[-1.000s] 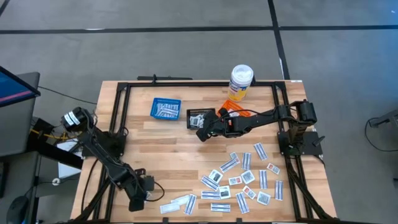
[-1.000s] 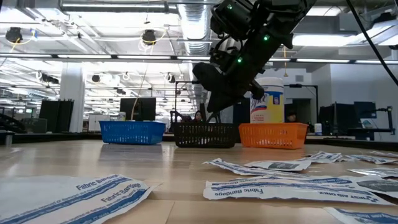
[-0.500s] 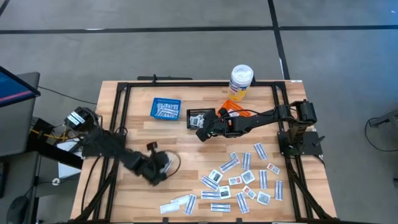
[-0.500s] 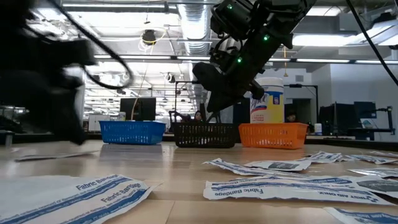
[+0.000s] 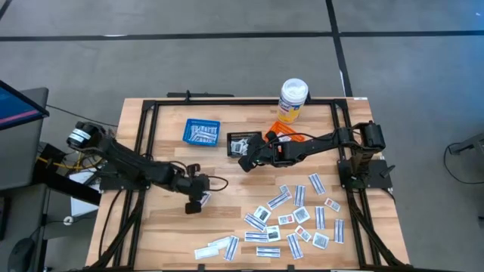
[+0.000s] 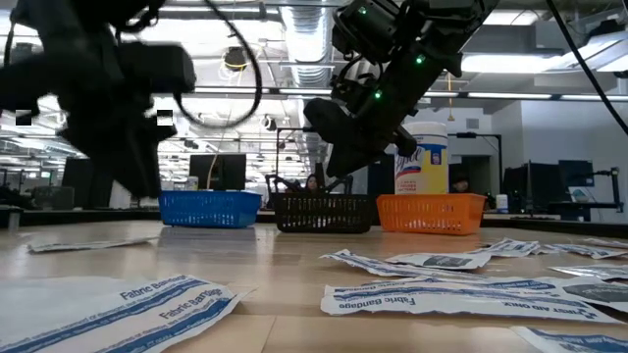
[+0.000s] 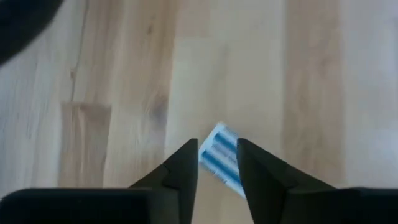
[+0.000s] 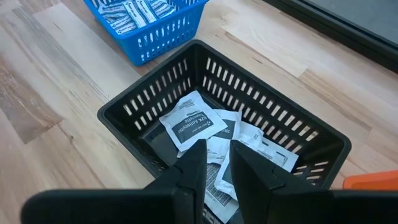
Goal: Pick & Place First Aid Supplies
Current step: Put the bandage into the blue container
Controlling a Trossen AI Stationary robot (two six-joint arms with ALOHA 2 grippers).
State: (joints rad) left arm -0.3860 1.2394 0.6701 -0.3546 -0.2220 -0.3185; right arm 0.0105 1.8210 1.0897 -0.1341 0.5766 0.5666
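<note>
My left gripper [image 7: 216, 163] is open over a bandage strip [image 7: 219, 157] mid-tabletop: thin, light, floppy, so hold its end. Right gripper [image 8: 215, 163] over black basket [image 8: 124, 117], empty, approx. closed.

I see three baskets [image 5: 202, 132] in a row at the table's [image 5: 219, 177] far side, a bottle [image 5: 292, 100] behind them. Loose packets [image 5: 291, 219] lie scattered across the near right part
</note>
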